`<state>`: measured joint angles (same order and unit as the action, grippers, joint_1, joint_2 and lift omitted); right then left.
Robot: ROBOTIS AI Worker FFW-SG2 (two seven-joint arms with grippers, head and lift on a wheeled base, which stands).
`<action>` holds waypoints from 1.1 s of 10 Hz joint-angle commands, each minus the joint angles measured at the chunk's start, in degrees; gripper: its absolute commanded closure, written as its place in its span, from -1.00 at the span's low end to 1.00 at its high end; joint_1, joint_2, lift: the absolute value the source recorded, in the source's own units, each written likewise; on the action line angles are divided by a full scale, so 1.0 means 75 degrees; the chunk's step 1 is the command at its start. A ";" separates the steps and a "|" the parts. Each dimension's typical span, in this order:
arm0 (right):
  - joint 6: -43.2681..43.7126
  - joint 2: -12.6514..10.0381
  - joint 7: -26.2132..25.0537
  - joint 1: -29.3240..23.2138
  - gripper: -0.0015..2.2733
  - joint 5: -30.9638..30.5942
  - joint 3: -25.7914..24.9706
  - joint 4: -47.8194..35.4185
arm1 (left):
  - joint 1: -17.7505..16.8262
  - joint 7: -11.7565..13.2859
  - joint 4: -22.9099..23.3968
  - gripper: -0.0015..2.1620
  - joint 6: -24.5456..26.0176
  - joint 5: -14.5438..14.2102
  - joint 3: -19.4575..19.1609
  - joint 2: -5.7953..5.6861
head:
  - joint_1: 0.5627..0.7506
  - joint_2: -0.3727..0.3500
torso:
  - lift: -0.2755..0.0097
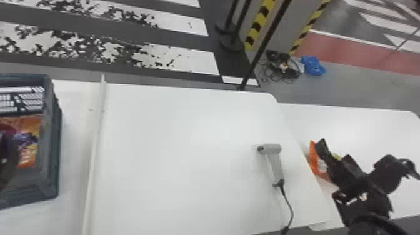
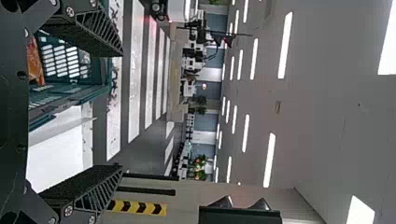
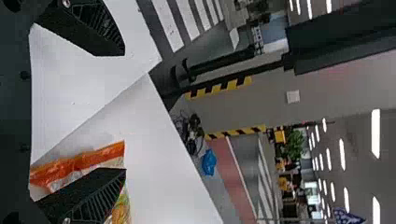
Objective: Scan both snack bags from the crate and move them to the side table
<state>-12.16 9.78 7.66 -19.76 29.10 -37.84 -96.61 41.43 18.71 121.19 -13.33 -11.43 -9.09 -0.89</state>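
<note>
In the head view my left gripper (image 1: 8,159) is at the left edge, over the crate (image 1: 51,184). A snack bag (image 1: 29,153) lies inside that crate. From the left wrist, my left gripper (image 2: 122,109) stands open, the crate (image 2: 100,88) and an orange bag corner (image 2: 35,63) beyond one finger. My right gripper (image 1: 350,161) is above the side table (image 1: 368,125), where an orange snack bag (image 1: 315,162) lies partly hidden behind it. The right wrist view shows my right gripper (image 3: 124,112) open, one finger in front of the bag (image 3: 79,161). A grey scanner (image 1: 275,162) lies on the main table.
The white main table (image 1: 187,140) stretches between crate and scanner, crossed by a raised strip (image 1: 95,140) near the crate. The scanner's cable (image 1: 290,206) runs to the front edge. Dark stand poles (image 1: 262,47) rise behind the far edge.
</note>
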 commanded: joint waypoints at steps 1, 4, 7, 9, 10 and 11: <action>0.0572 -0.0261 0.0022 -0.0670 -0.96 -0.0283 0.0604 -0.1075 | 0.0031 -0.0034 0.0095 -0.86 0.0062 0.0001 -0.0066 0.0025 | 0.41 -0.94 | 0.41; 0.1416 -0.0483 0.0069 -0.1361 -0.94 -0.0998 0.2198 -0.1978 | 0.0066 -0.0092 0.0130 -0.86 0.0132 0.0001 -0.0101 0.0048 | 0.41 -0.88 | 0.41; 0.2658 -0.0589 -0.0248 -0.1654 -0.93 -0.2474 0.3921 -0.1943 | 0.0066 -0.0139 0.0083 -0.86 0.0132 0.0048 -0.0124 0.0048 | 0.41 -0.39 | 0.41; 0.3080 -0.0624 -0.0400 -0.1865 -0.93 -0.2697 0.4565 -0.1872 | 0.0066 -0.0631 -0.0034 -0.85 0.0156 0.0247 -0.0136 0.0048 | 0.41 -0.14 | 0.41; 0.3174 -0.0729 -0.0494 -0.1924 -0.93 -0.2697 0.4776 -0.1779 | 0.0055 -0.0631 -0.0092 -0.85 0.0156 0.0247 -0.0136 0.0048 | 0.41 -0.01 | 0.41; 0.3221 -0.0812 -0.0588 -0.1971 -0.93 -0.2802 0.4964 -0.1720 | 0.0031 -0.0573 -0.0139 -0.84 0.0156 0.0258 -0.0136 0.0037 | 0.41 0.08 | 0.41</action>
<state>11.75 4.06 3.32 -34.37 8.43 -1.48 -109.84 41.73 14.35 120.37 -12.17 -9.51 -10.10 -0.55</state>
